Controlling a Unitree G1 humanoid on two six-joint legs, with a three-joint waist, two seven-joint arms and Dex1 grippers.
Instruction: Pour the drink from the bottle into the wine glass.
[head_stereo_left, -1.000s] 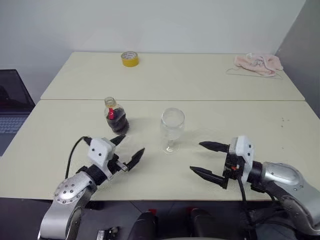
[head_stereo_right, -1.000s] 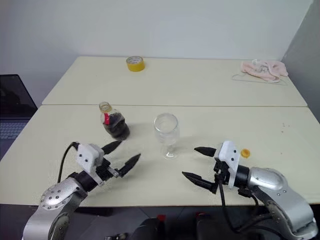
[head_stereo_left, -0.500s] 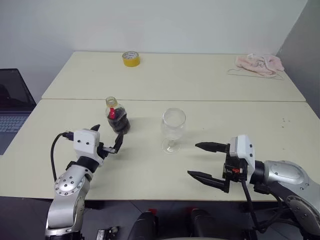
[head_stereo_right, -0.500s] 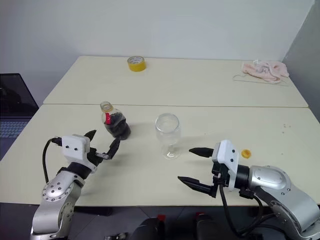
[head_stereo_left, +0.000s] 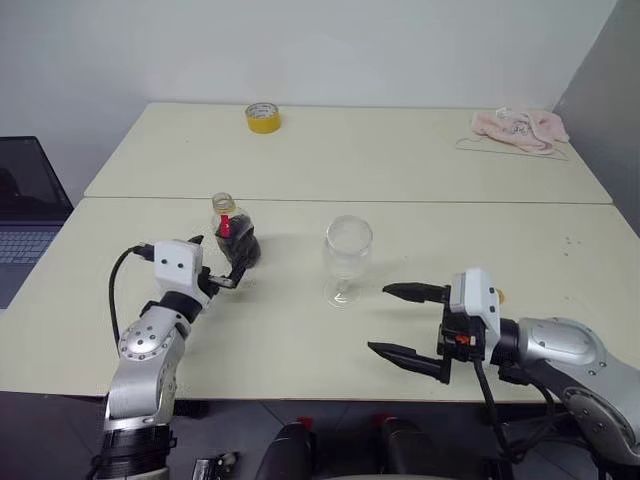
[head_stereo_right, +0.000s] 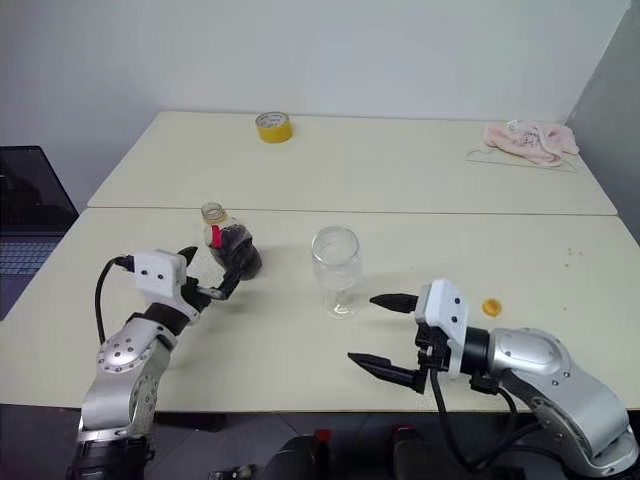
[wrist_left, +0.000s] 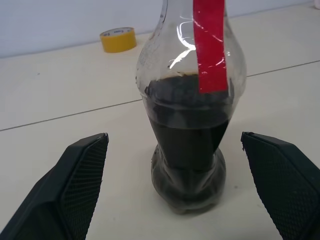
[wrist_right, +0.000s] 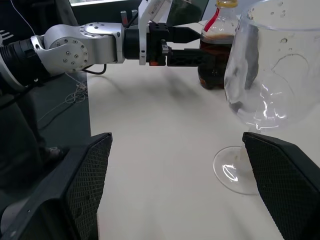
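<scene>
Pouring has not begun: wine glass (head_stereo_left: 347, 258) stands empty mid-table, cola bottle (head_stereo_left: 233, 238) upright at its nine o'clock, uncapped. Left gripper (head_stereo_left: 218, 264) brackets the bottle, fingers spread, nothing gripped. Right gripper (head_stereo_left: 410, 321), spread and empty, waits at the glass's five o'clock.

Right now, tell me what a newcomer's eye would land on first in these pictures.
The bottle of dark drink stands uncapped near the table's left middle, with the left tool open around it but not touching. Just right of it stands the empty wine glass, and the right tool hovers open beside that. A yellow tape roll sits at the far edge, a pink cloth in the far right corner.
</scene>
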